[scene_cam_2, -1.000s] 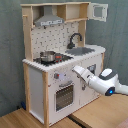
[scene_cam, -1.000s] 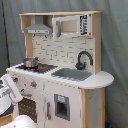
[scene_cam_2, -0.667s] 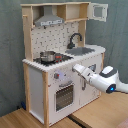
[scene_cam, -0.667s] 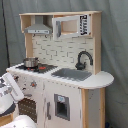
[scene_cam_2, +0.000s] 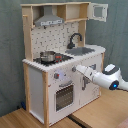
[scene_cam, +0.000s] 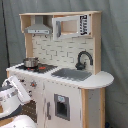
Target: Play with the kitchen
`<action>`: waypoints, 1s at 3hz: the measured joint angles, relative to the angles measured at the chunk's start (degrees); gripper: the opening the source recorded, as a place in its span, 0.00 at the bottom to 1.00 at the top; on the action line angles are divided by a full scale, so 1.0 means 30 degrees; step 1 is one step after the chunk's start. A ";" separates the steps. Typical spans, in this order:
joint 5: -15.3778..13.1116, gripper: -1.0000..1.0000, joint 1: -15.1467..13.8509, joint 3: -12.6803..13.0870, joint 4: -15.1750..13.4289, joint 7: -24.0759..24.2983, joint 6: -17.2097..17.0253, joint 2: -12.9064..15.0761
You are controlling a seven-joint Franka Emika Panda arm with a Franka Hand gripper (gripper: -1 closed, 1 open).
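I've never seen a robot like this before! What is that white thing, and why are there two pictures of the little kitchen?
The white thing is a robot arm, a machine that can reach and touch things. Two cameras off the arm photograph one toy kitchen from different sides. In the second exterior view, the arm's tip, called the gripper, reaches toward the kitchen's front near the knobs, above the oven door. I can't tell whether it touches or holds anything. On top sit a small metal pot on the black stovetop, a grey sink and a black faucet. Above hangs a hood.
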 joint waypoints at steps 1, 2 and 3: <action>0.0000 1.00 -0.0814 -0.0083 -0.0533 -0.1260 0.1082 -0.0003; 0.0001 1.00 -0.2223 -0.0082 -0.0159 -0.1542 0.2381 -0.0010; 0.0001 1.00 -0.3576 -0.0082 0.0693 -0.1758 0.3495 -0.0015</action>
